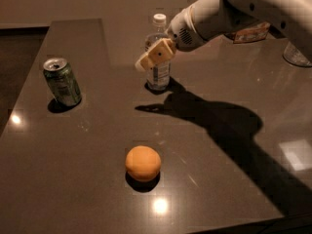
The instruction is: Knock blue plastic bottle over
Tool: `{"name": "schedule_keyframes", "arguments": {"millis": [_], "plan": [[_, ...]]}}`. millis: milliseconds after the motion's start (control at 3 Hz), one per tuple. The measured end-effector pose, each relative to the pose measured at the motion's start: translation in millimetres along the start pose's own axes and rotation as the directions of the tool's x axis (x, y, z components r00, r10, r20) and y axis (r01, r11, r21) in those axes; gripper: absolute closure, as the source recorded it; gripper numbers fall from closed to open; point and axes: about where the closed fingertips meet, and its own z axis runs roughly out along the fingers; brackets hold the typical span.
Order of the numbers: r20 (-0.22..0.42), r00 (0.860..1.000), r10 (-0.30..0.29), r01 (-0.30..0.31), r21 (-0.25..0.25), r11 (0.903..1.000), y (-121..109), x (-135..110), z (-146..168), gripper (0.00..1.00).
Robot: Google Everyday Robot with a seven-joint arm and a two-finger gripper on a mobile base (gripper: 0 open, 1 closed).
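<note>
The blue plastic bottle [158,72] stands upright on the dark table [97,145], clear with a white cap and a printed label. My gripper [146,61] reaches in from the upper right on a white arm. Its tan fingers [157,55] lie across the front of the bottle at mid-height, partly hiding it, with the tips just past its left side.
A green soda can [62,82] stands at the left of the table. An orange [143,163] lies in front, near the middle. A glass jar [297,52] stands at the far right edge of the view. The arm's shadow falls across the table's right half.
</note>
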Motion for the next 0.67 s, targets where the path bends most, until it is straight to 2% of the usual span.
{"name": "schedule_keyframes", "arguments": {"millis": [333, 667], "plan": [[0.001, 1.000, 0.010, -0.010, -0.007, 0.9999, 0.4, -0.1, -2.5, 0.47], [-0.007, 1.000, 0.016, -0.016, -0.002, 0.9999, 2.0, 2.6, -15.2, 0.70]]}}
